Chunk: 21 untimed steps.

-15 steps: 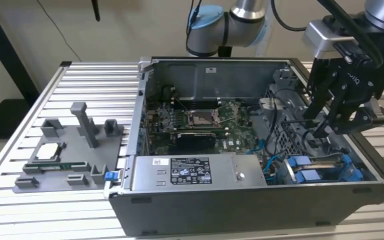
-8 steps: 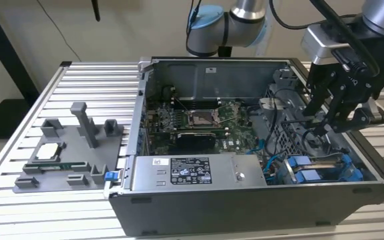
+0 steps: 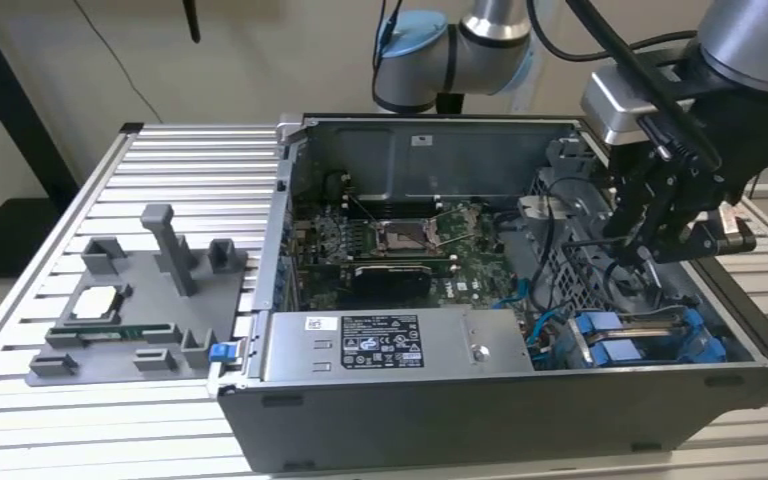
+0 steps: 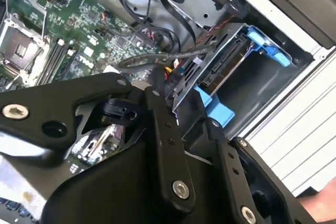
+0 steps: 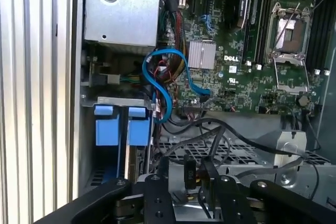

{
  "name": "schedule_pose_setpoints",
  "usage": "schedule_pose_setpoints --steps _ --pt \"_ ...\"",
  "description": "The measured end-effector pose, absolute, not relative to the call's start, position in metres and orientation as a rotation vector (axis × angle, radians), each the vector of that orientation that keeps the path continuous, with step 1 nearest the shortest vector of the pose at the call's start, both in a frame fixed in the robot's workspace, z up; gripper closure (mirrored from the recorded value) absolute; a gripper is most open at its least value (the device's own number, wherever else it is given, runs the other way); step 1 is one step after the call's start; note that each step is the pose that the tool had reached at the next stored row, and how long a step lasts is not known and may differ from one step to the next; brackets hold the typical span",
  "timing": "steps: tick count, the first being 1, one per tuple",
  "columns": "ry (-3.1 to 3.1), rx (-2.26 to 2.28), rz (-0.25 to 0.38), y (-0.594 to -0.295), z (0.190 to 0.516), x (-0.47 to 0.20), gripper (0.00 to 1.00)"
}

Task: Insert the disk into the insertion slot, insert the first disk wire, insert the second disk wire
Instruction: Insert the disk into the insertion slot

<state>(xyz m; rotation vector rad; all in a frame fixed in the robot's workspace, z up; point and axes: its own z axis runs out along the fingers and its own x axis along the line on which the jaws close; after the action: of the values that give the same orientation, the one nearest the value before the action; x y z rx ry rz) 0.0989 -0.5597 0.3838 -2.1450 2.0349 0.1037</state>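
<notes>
Tight quarters! The gripper (image 3: 660, 235) hangs in the case's drive corner, with black cables (image 5: 226, 125) strung across the perforated cage (image 5: 236, 153) close by. A blue data cable (image 5: 165, 52) arches beside the blue carriers (image 5: 113, 126). The power supply (image 3: 384, 345) walls one side, and there's open room over the motherboard (image 3: 411, 240).

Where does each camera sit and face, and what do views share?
Exterior view: off the arm, above the open computer case, looking down inside; arm and gripper show at the exterior view's right.
First wrist view: on the wrist, facing motherboard and blue carrier past the gripper.
Second wrist view: also wrist-mounted, facing the carrier obliquely past the gripper.
Shared: all three show motherboard and blue carrier.
</notes>
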Motion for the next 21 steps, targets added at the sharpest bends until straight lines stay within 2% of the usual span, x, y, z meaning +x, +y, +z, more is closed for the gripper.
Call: schedule_pose_setpoints --steps 3,7,21 --pt "2.016 -2.126 0.111 -0.5597 0.3831 0.0978 0.0" --pt "1.995 -2.112 0.077 -0.5597 0.3828 0.0975 0.0" --pt "1.994 -2.111 0.076 -0.5597 0.3828 0.094 0.0"
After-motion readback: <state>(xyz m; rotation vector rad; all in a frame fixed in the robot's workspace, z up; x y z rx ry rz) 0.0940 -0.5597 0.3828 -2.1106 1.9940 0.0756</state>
